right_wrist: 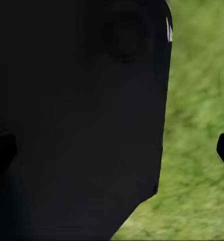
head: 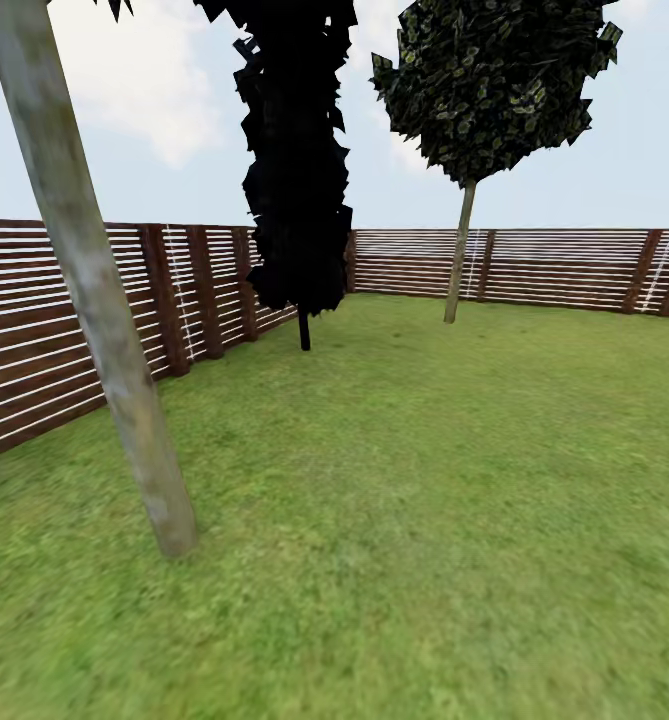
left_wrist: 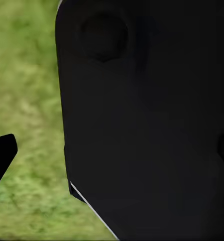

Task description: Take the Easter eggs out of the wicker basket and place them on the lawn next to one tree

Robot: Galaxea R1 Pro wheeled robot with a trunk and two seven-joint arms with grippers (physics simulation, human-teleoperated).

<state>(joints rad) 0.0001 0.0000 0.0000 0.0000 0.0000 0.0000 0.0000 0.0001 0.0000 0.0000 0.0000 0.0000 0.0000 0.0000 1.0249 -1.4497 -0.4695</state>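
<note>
The head view takes in lawn [head: 424, 520], a fence [head: 64, 320] at left and rear, and the pale leaning tree [head: 94, 290] at left of frame, near the robot. No eggs or basket appear here, so nothing looks placed by that trunk. Both wrist views are mostly dark robot body over grass; I cannot tell how either gripper's jaws stand
</note>
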